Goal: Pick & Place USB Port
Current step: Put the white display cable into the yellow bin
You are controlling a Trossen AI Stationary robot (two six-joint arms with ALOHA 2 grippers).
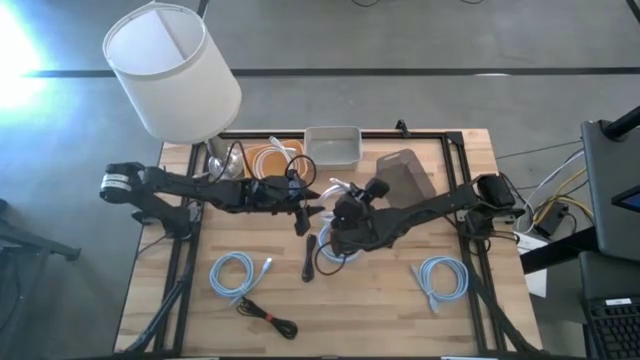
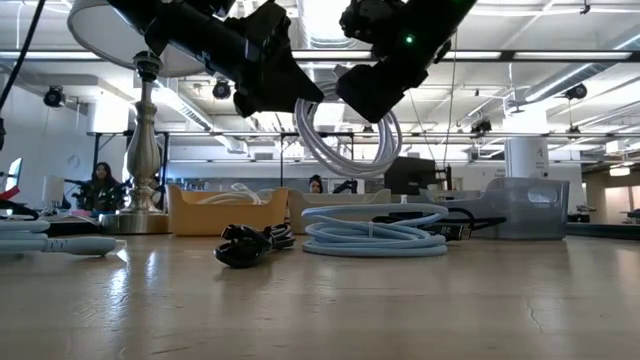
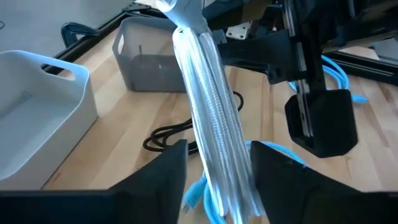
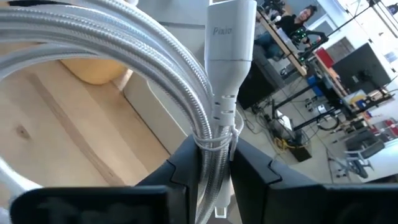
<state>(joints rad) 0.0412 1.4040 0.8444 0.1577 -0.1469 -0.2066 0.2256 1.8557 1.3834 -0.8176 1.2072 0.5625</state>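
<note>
A white braided USB cable [image 2: 345, 145], wound into a coil, hangs in the air above the middle of the table between both grippers. My right gripper [image 4: 217, 168] is shut on it at its top. My left gripper [image 3: 217, 180] comes from the table's left and is closing on the coil's strands [image 3: 211, 106] a little lower down. In the high view the left gripper [image 1: 308, 207] and the right gripper [image 1: 345, 212] meet at the table's centre. The low view has the left gripper [image 2: 285, 95] left of the coil and the right gripper [image 2: 375, 95] to its right. My left gripper has the coil's bundled strands [image 3: 205, 155] between its two fingers, several strands at once, below the bound top. It slants down from the table's left. The strands run on past the fingers. My right gripper pinches the coil at its tied neck [image 4: 214, 134], just under the white connector [image 4: 230, 37], between its two fingers. It slants down from the table's right. The coil hangs below it, clear of the table.
On the table lie a light-blue coil [image 2: 375, 235] under the grippers, blue coils at the near left [image 1: 238, 272] and near right [image 1: 443, 278], and a black cable [image 1: 268, 318]. Along the far edge stand an orange bin [image 1: 268, 158], a white bin [image 1: 332, 145], a grey bin [image 1: 405, 175] and a lamp [image 1: 170, 70].
</note>
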